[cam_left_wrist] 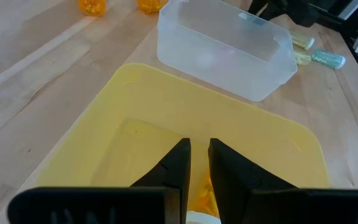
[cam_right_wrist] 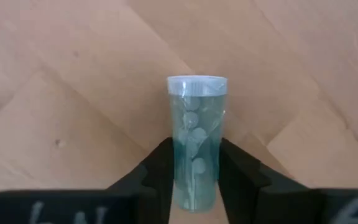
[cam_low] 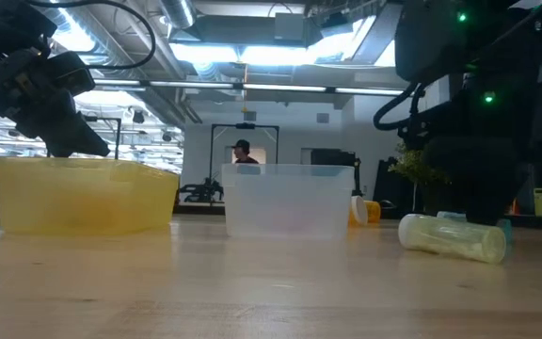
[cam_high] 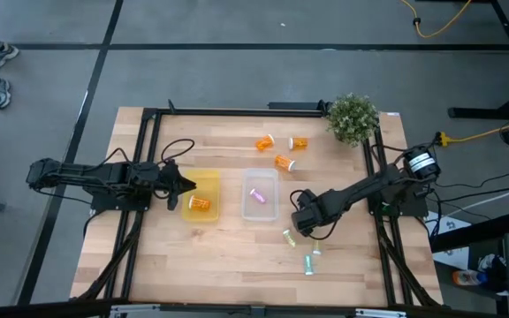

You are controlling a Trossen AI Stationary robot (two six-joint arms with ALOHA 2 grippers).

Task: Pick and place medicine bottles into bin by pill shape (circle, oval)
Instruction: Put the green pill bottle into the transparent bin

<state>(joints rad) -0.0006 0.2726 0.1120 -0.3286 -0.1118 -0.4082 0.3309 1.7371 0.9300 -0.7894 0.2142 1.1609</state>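
While no label is readable, right gripper [cam_right_wrist: 194, 163] clamps a teal bottle [cam_right_wrist: 196, 134].

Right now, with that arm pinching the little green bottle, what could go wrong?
The right gripper holds the middle of the green bottle, but it might still tilt or slip when lifted. Another pale bottle lies close by and could get knocked. The left gripper hangs over the yellow tray beside the clear tray; the arms might crowd each other.

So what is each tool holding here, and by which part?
The right tool grips a pale green bottle across its body, cap clear. The left tool holds nothing above the yellow tray.
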